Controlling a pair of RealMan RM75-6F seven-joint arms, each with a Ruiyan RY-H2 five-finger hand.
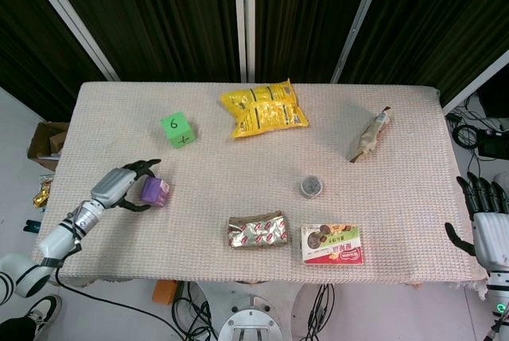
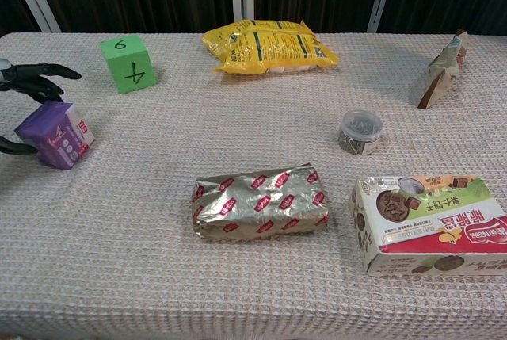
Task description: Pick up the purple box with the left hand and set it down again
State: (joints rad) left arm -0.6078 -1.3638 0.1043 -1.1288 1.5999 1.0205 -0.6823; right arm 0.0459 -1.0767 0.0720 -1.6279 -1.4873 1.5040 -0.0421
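Note:
The purple box (image 1: pixel 155 191) lies on the table near its left edge, also seen in the chest view (image 2: pixel 55 134). My left hand (image 1: pixel 127 186) sits just left of the box with its fingers spread. The fingers (image 2: pixel 36 78) arch over the box's far side with a gap showing. The thumb (image 2: pixel 14 147) reaches along its near left corner. Nothing is gripped. My right hand (image 1: pixel 487 218) hangs off the table's right edge with fingers extended and nothing in it; the chest view does not show it.
A green cube (image 1: pixel 177 129) stands behind the box. A yellow snack bag (image 1: pixel 263 109), a small round tin (image 1: pixel 311 186), a foil packet (image 1: pixel 257 231), a biscuit box (image 1: pixel 332 244) and a brown wrapper (image 1: pixel 371 134) lie further right.

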